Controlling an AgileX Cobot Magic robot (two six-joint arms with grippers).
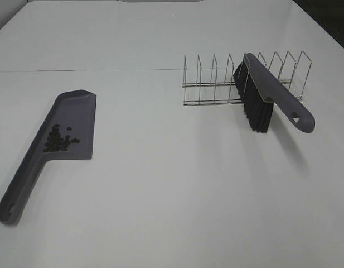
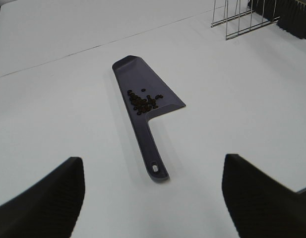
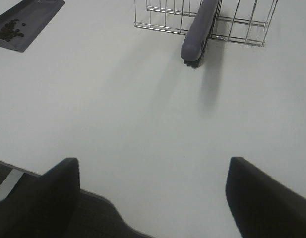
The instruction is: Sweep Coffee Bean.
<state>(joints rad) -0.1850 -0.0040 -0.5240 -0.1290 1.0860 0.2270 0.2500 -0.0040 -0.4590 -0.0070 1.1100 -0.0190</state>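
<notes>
A grey-purple dustpan lies flat on the white table at the left, handle toward the front. Several tiny dark coffee beans lie in a cluster in the pan near its handle end; they also show in the left wrist view and the right wrist view. A brush with a grey-purple handle and black bristles rests in a wire rack at the right. My left gripper is open and empty, back from the dustpan. My right gripper is open and empty, back from the brush.
The wire rack stands upright with several slots. The table's front edge shows in the right wrist view below the right gripper. Neither arm shows in the exterior view.
</notes>
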